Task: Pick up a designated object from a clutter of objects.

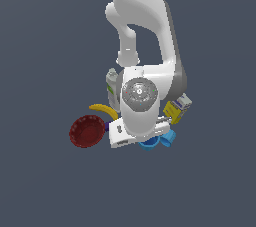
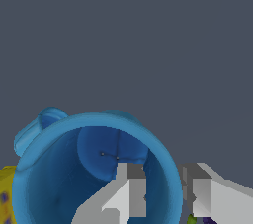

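Astride the blue cup's rim stand the fingers.

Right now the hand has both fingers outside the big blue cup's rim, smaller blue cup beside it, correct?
Not quite. In the wrist view one finger is inside the big blue cup, the other outside its rim, so the hand straddles the wall. The smaller blue cup does sit beside it.

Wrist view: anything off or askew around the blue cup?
Nothing damaged or spilled. The wide blue cup stands upright, the jaws straddling its wall: one finger inside, the other outside. The smaller blue cup lies tipped on its side beside it.
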